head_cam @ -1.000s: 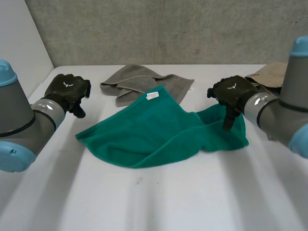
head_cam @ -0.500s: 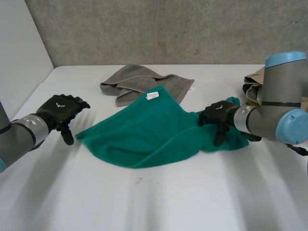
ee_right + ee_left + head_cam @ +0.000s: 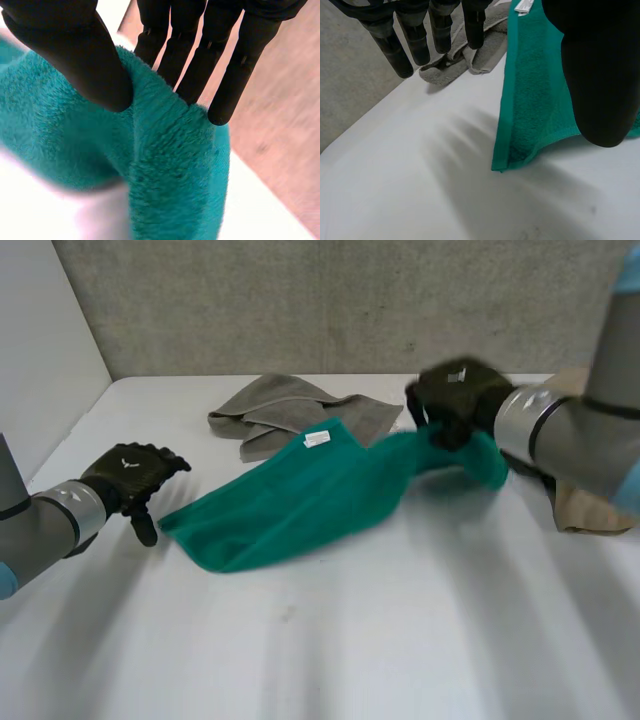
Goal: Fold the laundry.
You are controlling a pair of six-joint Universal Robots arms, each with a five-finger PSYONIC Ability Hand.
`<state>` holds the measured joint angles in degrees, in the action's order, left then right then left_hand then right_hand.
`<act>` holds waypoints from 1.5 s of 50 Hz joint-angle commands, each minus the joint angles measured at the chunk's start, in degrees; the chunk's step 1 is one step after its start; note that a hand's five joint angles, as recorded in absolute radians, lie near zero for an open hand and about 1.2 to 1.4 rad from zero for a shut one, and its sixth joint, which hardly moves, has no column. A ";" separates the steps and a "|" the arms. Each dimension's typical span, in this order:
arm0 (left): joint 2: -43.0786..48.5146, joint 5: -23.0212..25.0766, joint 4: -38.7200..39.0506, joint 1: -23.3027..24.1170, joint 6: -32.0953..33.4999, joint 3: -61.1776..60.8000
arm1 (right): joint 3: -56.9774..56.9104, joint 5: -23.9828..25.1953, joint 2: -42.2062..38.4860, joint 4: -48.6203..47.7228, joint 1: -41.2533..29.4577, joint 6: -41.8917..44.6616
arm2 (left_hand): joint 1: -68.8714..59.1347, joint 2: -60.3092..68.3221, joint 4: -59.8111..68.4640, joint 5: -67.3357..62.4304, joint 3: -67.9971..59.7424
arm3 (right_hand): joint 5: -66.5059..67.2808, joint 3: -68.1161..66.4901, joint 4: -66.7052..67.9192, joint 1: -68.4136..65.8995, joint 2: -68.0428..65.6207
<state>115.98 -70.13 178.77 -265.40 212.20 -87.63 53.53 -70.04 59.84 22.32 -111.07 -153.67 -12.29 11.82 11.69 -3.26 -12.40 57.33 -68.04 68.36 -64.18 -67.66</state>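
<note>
Your right hand [image 3: 455, 398] pinches one end of the green towel [image 3: 300, 502] (thumb against fingers), up off the counter [image 3: 400, 640]. Your left hand [image 3: 132, 473], fingers straight, holds nothing, just beside the towel's other corner.

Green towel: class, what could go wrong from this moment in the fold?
The right hand pinches one bunched end of the green towel, lifted; it may slip out.
The left hand is open beside the opposite corner, so the towel may drag instead of folding.
The grey towel lies close behind and could snag.
</note>
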 commanded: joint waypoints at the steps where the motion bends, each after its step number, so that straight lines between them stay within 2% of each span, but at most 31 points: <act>1: 3.63 -0.01 0.00 1.38 -0.11 1.15 | 3.51 -1.06 10.02 -5.88 -3.26 -5.14 | 2.29 -1.82 -1.69 3.26 2.40 | 12.67 -11.96 11.64 -15.82 -12.34; 7: 6.00 -0.18 0.09 2.96 -0.20 2.38 | 2.11 -3.52 13.27 -6.24 -6.96 -8.57 | 2.29 -1.82 -1.69 3.26 2.40 | 12.67 -11.96 11.64 -15.82 -12.34; 14: 7.59 -0.10 -0.79 5.51 -2.83 4.05 | -1.49 -6.68 13.55 -6.77 -10.82 -12.35 | 2.29 -1.82 -1.69 3.26 2.40 | 12.67 -11.96 11.64 -15.82 -12.34; 22: 8.03 -1.23 -2.99 7.44 -5.21 4.66 | -3.95 -11.52 11.61 -8.35 -13.82 -12.28 | 2.29 -1.82 -1.69 3.26 2.40 | 12.67 -11.96 11.64 -15.82 -12.34; 28: 9.35 -3.17 -2.81 7.36 -5.30 5.63 | -4.31 -12.40 12.57 -8.70 -15.14 -12.01 | 2.29 -1.82 -1.69 3.26 2.40 | 12.67 -11.96 11.64 -15.82 -12.34; 29: 9.78 -3.52 -2.73 7.44 -5.47 5.98 | -4.31 -12.32 12.93 -8.61 -15.14 -12.10 | 0.93 -0.46 -0.33 1.90 1.04 | 12.67 -11.96 11.64 -15.82 -12.34; 32: 11.63 -5.45 -2.11 7.71 -5.83 8.09 | -4.13 -12.31 14.94 -8.61 -14.79 -13.41 | -15.03 15.51 15.64 -14.06 -14.93 | 12.67 -11.96 11.64 -15.82 -12.34; 34: 12.77 -6.86 -1.58 8.23 -6.44 9.58 | -3.52 -12.05 16.70 -8.61 -14.44 -15.17 | -36.51 36.98 37.11 -35.53 -36.40 | 12.67 -11.96 11.64 -15.82 -12.34; 36: 13.21 -7.30 -1.06 8.59 -7.14 10.55 | -2.73 -11.61 17.76 -8.52 -14.00 -16.05 | -64.38 64.86 64.99 -63.41 -64.28 | 12.67 -11.96 11.64 -15.82 -12.34; 37: 13.30 -7.82 -0.45 8.76 -7.93 11.60 | -1.51 -11.00 18.63 -8.70 -13.30 -16.31 | -67.68 68.15 68.28 -66.70 -67.57 | 12.67 -11.96 11.64 -15.82 -12.34; 43: 8.39 -11.95 0.35 6.84 -10.83 13.02 | 5.17 -7.05 19.08 -8.35 -7.68 -12.02 | -67.71 68.18 68.31 -66.74 -67.60 | 12.67 -11.96 11.64 -15.82 -12.34; 47: 0.05 -14.42 3.94 3.23 -12.24 12.31 | 10.98 -4.93 17.15 -7.91 -2.67 -4.12 | -67.71 68.18 68.31 -66.74 -67.60 | 12.67 -11.96 11.64 -15.82 -12.34; 51: -5.41 -11.54 8.34 1.21 -12.24 13.10 | 13.97 -4.67 13.38 -5.80 -0.46 5.73 | -67.71 68.18 68.31 -66.74 -67.60 | 12.67 -11.96 11.64 -15.82 -12.34; 52: -5.16 -10.48 8.87 1.21 -12.24 13.54 | 14.15 -4.84 11.71 -5.19 -0.55 8.79 | -67.71 68.18 68.31 -66.74 -67.60 | 12.67 -11.96 11.64 -15.82 -12.34; 56: -2.26 -6.43 9.84 2.34 -11.98 18.36 | 12.57 -5.72 7.14 -5.79 -1.34 11.72 | -67.71 68.18 68.31 -66.74 -67.60 | 12.67 -11.96 11.64 -15.82 -12.34; 58: -0.07 -6.68 10.11 3.13 -11.98 21.61 | 10.38 -6.16 4.94 -8.16 -1.52 11.29 | -67.71 68.18 68.31 -66.74 -67.60 | 12.67 -11.96 11.64 -15.82 -12.34; 62: 5.47 -10.54 10.81 4.46 -12.24 32.68 | 3.88 -8.44 -1.21 -18.26 -1.95 8.65 | -67.71 68.18 68.31 -66.74 -67.60 | 12.67 -11.96 11.64 -15.82 -12.34; 63: 7.22 -13.25 11.94 4.37 -12.59 37.49 | 1.17 -9.67 -3.31 -24.02 -2.57 7.95 | -67.71 68.18 68.31 -66.74 -67.60 | 12.67 -11.96 11.64 -15.82 -12.34; 65: 8.64 -15.73 13.53 4.37 -13.38 42.09 | -1.13 -10.55 -4.82 -30.29 -2.92 7.16 | -67.71 68.18 68.31 -66.74 -67.60 | 12.67 -11.96 11.64 -15.82 -12.34; 66: 9.95 -18.52 15.97 4.54 -15.13 45.93 | -2.62 -10.73 -5.96 -36.93 -3.36 6.72 | -67.71 68.18 68.31 -66.74 -67.60 | 12.67 -11.96 11.64 -15.82 -12.34; 68: 10.66 -20.65 18.01 4.63 -17.24 48.60 | -2.38 -10.99 -6.49 -44.87 -3.63 5.92 | -67.71 68.18 68.31 -66.74 -67.60 | 12.67 -11.96 11.64 -15.82 -12.34; 69: 10.67 -22.40 19.58 4.89 -19.43 49.92 | -1.07 -11.17 -6.50 -52.92 -3.71 4.96 | -67.71 68.18 68.31 -66.74 -67.60 | 12.67 -11.96 11.64 -15.82 -12.34; 73: 9.44 -24.61 21.18 6.03 -23.31 48.36 | 3.49 -11.26 -6.15 -64.30 -4.24 2.50 | -67.71 68.18 68.31 -66.74 -67.60 | 12.67 -11.96 11.64 -15.82 -12.34; 75: 8.56 -24.27 21.27 6.30 -24.11 46.07 | 5.88 -11.00 -5.62 -64.07 -4.68 1.71 | -67.71 68.18 68.31 -66.74 -67.60 | 12.67 -11.96 11.64 -15.82 -12.34</act>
<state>126.28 -92.17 197.91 -260.17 192.68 -38.92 53.06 -81.22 53.31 -29.48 -114.86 -148.96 -67.18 68.61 68.70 -56.78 -68.32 57.33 -68.21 68.63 -64.18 -67.66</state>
